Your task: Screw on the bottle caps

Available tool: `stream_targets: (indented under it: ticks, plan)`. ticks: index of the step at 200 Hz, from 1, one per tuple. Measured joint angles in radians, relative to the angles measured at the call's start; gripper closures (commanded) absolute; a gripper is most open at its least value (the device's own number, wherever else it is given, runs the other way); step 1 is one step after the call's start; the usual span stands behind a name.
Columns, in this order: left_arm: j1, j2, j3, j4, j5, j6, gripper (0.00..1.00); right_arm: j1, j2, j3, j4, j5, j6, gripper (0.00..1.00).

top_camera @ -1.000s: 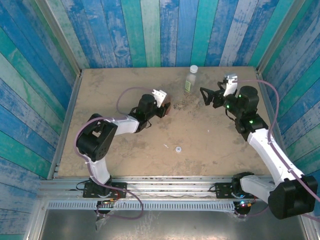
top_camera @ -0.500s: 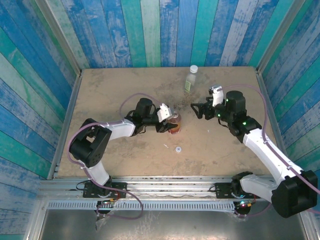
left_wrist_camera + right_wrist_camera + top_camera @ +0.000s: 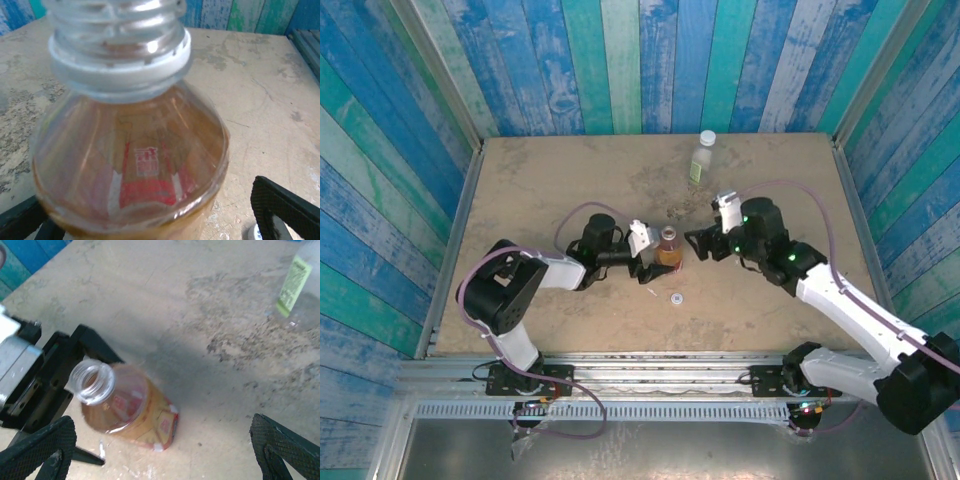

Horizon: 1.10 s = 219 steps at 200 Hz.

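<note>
From above, the worktop [image 3: 540, 190] is a sandy, scuffed tan board, boxed in on three sides by plank walls [image 3: 620, 60] painted in blue and teal stripes. Two bottles stand on it, both upright with their long axes vertical and necks pointing up. The amber bottle [image 3: 667, 246] is near the middle with its mouth open. The pale bottle [image 3: 700, 160] with the green label is well apart, near the far wall, and has a white cap [image 3: 707, 137] on it. A second, loose cap [image 3: 676, 298] lies flat just nearer than the amber bottle, beside a thin white scrap [image 3: 652, 292]. That makes two caps. The left hand [image 3: 654, 254] reaches in from the left, level with the amber bottle's body, and the right hand [image 3: 697, 243] sits just to the bottle's right, apart from it. In the left wrist view the amber bottle looms close. Its threaded neck is bare above a white collar ring, and its red label faces the camera. A black finger shows on each side, with a strip of worktop between the right-side one and the bottle, so the hand is open and not clamping. In the right wrist view the fingers are spread wide and hold nothing. The open-mouthed amber bottle lies ahead of them, and the pale bottle is at the upper right.
</note>
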Motion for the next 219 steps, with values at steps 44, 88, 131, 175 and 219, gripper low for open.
stream_targets:
  ticks: [44, 88, 131, 175, 219]
  plan:
    - [0.0, -0.027, -0.174, 0.211, -0.066, -0.085, 0.06, 0.208, -0.052, -0.122, -0.03, 0.127, 0.087, 0.07]
    - [0.0, -0.079, -0.253, 0.313, -0.107, -0.127, 0.06, 0.357, 0.018, -0.215, -0.025, 0.229, 0.173, 0.12]
    - [0.0, -0.101, -0.285, 0.344, -0.158, -0.137, 0.06, 0.422, 0.166, -0.211, 0.011, 0.305, 0.219, 0.27]
    - [0.004, -0.158, -0.332, 0.341, -0.199, -0.133, 0.06, 0.436, 0.295, -0.18, 0.033, 0.349, 0.238, 0.38]
    - [0.009, -0.186, -0.344, 0.317, -0.218, -0.118, 0.06, 0.437, 0.364, -0.159, 0.055, 0.356, 0.244, 0.47]
